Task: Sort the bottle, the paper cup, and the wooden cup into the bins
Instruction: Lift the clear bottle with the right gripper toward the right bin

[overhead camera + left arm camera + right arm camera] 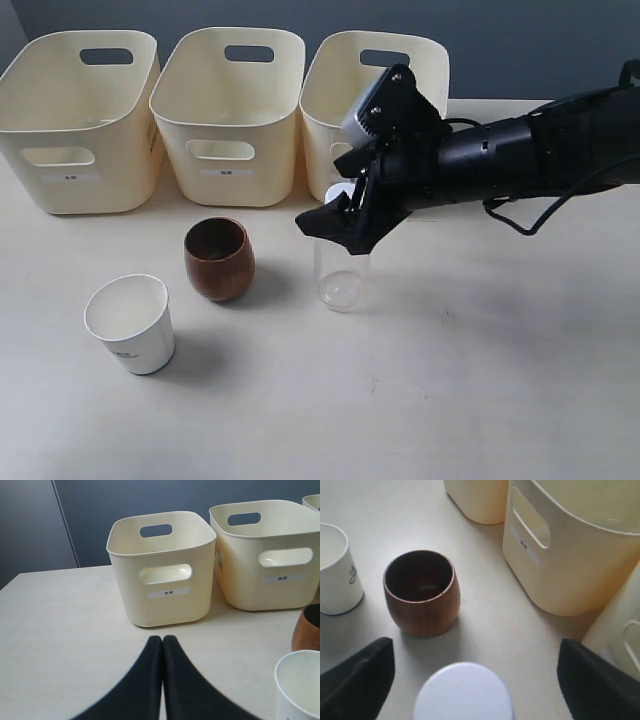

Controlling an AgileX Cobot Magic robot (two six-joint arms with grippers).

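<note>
The clear bottle stands upright on the table in front of the right bin. My right gripper hangs open over its top, one finger on each side of the white cap, not touching it. The wooden cup stands left of the bottle, and the paper cup is further left and nearer. My left gripper is shut and empty, high over the table facing the left bin. It is out of the exterior view.
Three cream bins line the back: left bin, middle bin and the right one, partly behind my right arm. The left wrist view also catches the middle bin, the wooden cup and the paper cup.
</note>
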